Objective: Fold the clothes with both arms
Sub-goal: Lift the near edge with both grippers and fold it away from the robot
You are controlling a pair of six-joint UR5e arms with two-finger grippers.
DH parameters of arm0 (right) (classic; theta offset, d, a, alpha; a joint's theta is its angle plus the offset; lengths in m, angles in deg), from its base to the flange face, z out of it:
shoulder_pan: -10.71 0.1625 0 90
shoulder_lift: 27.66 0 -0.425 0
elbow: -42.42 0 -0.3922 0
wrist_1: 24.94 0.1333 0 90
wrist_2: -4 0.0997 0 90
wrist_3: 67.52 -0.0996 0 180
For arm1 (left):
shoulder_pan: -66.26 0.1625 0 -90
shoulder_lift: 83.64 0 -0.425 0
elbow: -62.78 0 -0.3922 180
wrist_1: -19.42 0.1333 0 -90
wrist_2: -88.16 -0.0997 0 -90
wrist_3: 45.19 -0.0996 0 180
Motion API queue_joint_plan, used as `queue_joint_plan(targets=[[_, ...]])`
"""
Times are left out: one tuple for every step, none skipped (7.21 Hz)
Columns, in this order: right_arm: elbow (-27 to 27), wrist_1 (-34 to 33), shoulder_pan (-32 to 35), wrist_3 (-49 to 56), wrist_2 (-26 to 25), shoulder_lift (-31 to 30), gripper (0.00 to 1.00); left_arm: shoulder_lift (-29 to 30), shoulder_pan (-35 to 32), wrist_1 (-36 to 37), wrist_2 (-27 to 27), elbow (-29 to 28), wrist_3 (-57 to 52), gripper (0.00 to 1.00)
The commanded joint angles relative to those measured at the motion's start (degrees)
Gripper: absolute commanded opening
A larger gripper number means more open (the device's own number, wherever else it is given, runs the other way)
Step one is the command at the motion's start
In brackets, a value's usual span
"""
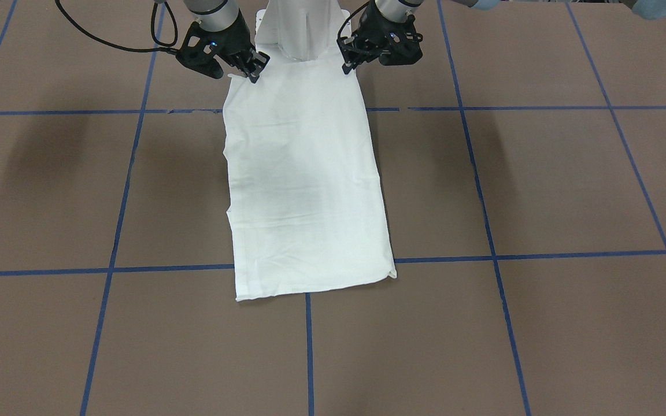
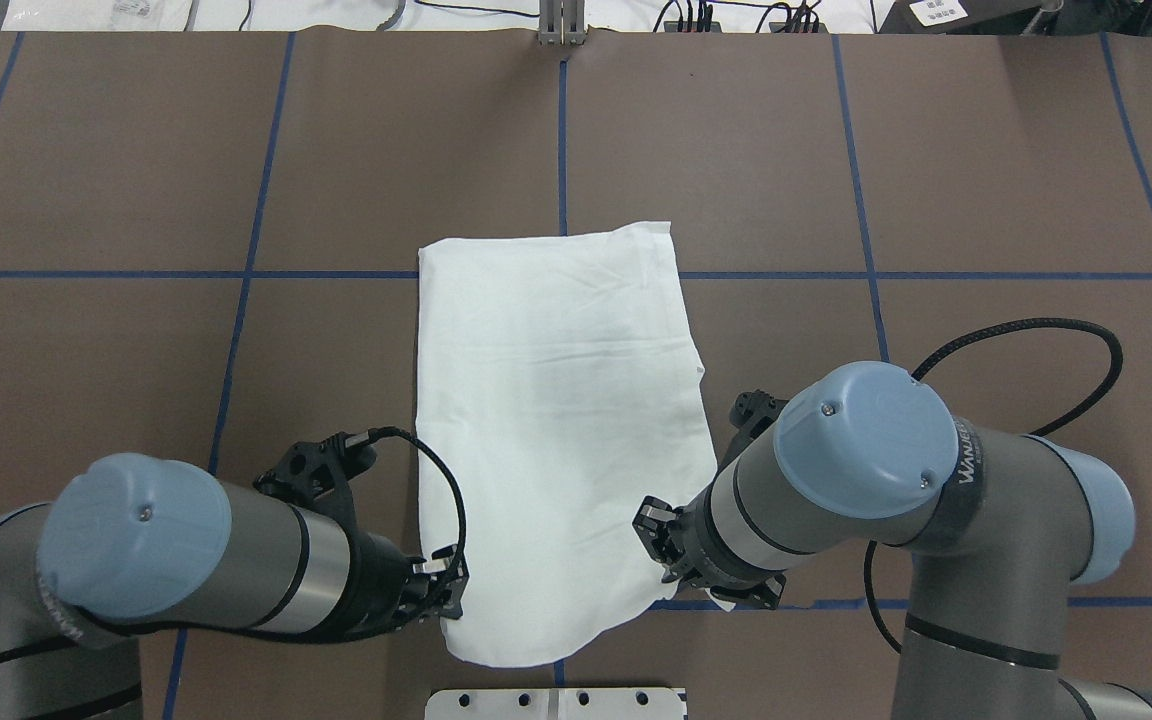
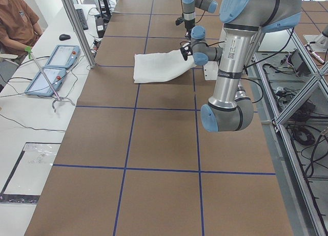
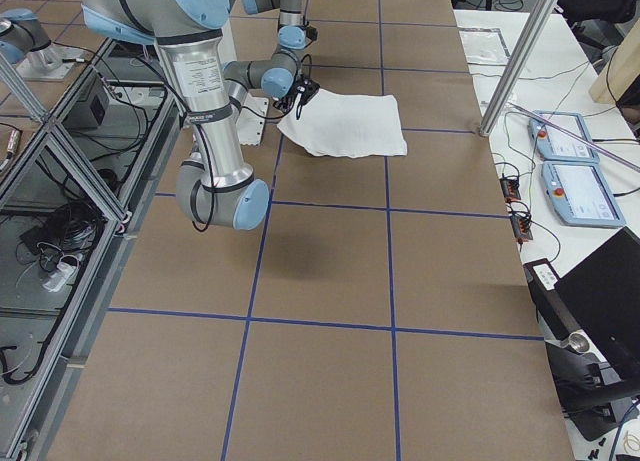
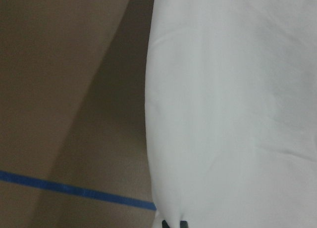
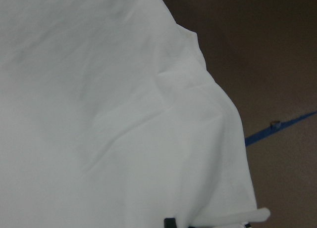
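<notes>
Two arms come in from the robot's edge of the bench, one at each near corner of the white shirt. At the left, the left arm lies low over the brown surface. The left arm's fingers are closed tight on the near left corner of the shirt, with the cloth pinched between them. In the middle, the shirt makes one long narrow band, about halfway between the left and right edges of the bench. Its far end lies flat and crosses a blue tape line. Its near end is raised a little from the bench and hangs in a soft curve between the two grips, close to the white pedestal plate at the robot's edge. Light creases run across the cloth. At the right, the right arm bends down over the near right corner. The right arm's fingers are also closed, and they hold that edge of the shirt. A black cable loops above the bench behind this arm.
</notes>
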Motion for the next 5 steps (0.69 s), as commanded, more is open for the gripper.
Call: queue_joint_plan(targets=[[1.4, -0.8, -1.0, 0.0, 2.5, 0.2, 0.0, -0.1, 2.3, 4.7, 1.1, 4.8, 0.6, 0.0], [0.8, -0.8, 0.3, 0.3, 1.4, 0.2, 0.0, -0.1, 1.6, 4.8, 1.6, 4.1, 0.1, 0.0], [-0.3, -0.7, 3.1, 0.8, 1.2, 0.8, 0.0, 0.1, -0.9, 4.8, 1.4, 3.4, -0.1, 0.0], [-3.4, -0.8, 6.8, 1.5, 0.8, 5.1, 0.0, 1.1, -4.2, 4.8, 1.3, 1.3, -0.2, 0.0], [-5.5, -0.8, 8.9, 3.6, 0.4, 5.8, 0.0, 2.7, -8.2, 4.5, 1.7, -1.5, -0.5, 0.0]])
